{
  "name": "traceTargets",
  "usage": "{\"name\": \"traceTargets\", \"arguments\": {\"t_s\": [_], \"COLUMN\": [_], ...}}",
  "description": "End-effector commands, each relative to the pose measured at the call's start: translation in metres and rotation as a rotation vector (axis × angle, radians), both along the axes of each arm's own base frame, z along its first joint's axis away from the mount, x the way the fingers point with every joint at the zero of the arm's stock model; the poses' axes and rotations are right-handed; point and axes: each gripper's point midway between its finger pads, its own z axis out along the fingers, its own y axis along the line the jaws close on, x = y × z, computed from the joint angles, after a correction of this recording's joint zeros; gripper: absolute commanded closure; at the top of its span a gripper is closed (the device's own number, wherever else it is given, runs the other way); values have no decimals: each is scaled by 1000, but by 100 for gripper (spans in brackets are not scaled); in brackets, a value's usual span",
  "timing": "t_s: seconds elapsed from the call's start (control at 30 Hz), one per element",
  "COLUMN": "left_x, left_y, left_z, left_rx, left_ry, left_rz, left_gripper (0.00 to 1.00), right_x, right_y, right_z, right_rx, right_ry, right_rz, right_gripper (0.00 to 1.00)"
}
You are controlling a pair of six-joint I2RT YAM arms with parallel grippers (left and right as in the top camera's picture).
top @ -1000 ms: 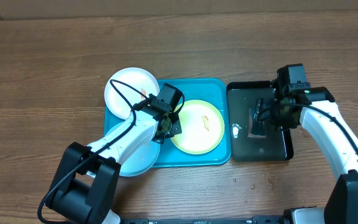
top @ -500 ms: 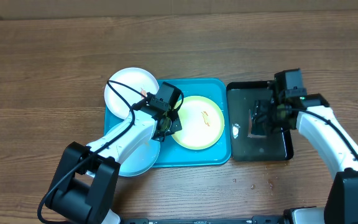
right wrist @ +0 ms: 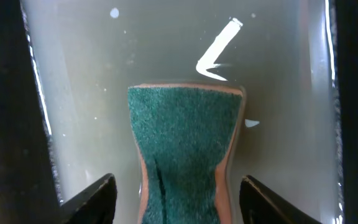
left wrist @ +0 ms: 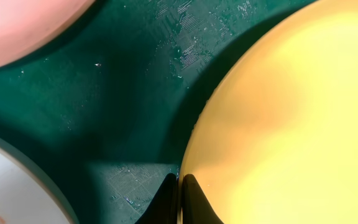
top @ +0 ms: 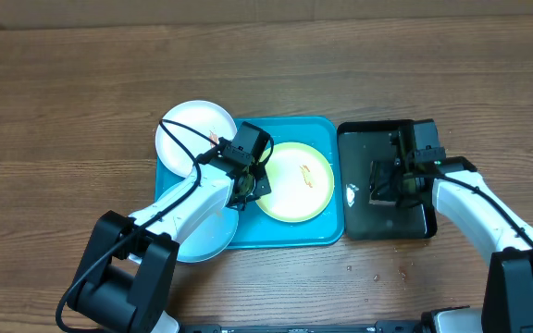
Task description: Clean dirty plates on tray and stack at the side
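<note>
**Left tool on the plate rim, right tool astride the sponge**

From overhead we see the turquoise tray (top: 285, 123) on the wooden counter (top: 63, 92). The yellow-green plate (top: 294, 190) lies flat in it, with a reddish streak on its face. The left tool (left wrist: 179, 190) is closed, its tips pinching the rim of that plate on the side nearest the other two plates. The white plate (top: 191, 129) overlaps the tray's far left corner. The light blue plate (top: 202, 239) overlaps its near left corner and is partly hidden under the left arm. Just beside the turquoise tray, on its right, stands the black tray (top: 354, 222). Over it the right tool (right wrist: 179, 196) is open, with one finger on either side of a green sponge (right wrist: 185, 130) and neither touching it.
</note>
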Motion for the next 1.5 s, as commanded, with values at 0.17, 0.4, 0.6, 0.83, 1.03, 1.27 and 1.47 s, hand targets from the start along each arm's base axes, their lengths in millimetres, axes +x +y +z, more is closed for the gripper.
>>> {"name": "traceTargets", "arguments": {"t_s": [0.17, 0.4, 0.6, 0.83, 1.03, 1.27, 1.47], "left_x": [-3, -2, -1, 0, -1, 0, -1], "left_y": [4, 5, 9, 10, 16, 22, 22], "left_z": [-7, -6, -7, -7, -8, -9, -9], "left_rx": [7, 10, 32, 39, 70, 99, 95], "left_ry": [18, 16, 7, 4, -1, -9, -4], "left_rz": [27, 27, 34, 35, 43, 61, 78], "left_gripper": [96, 95, 87, 95, 96, 96, 80], "right_x": [-7, -5, 5, 13, 20, 29, 14], "right_y": [-1, -1, -3, -4, -9, -7, -8], "right_z": [-13, -10, 4, 22, 41, 63, 57], "right_rx": [-7, -6, -29, -55, -87, -84, -85], "right_ry": [2, -5, -15, -14, -14, -29, 35], "right_rz": [2, 4, 3, 33, 22, 22, 26], "right_gripper": [47, 85, 87, 96, 96, 96, 96]}}
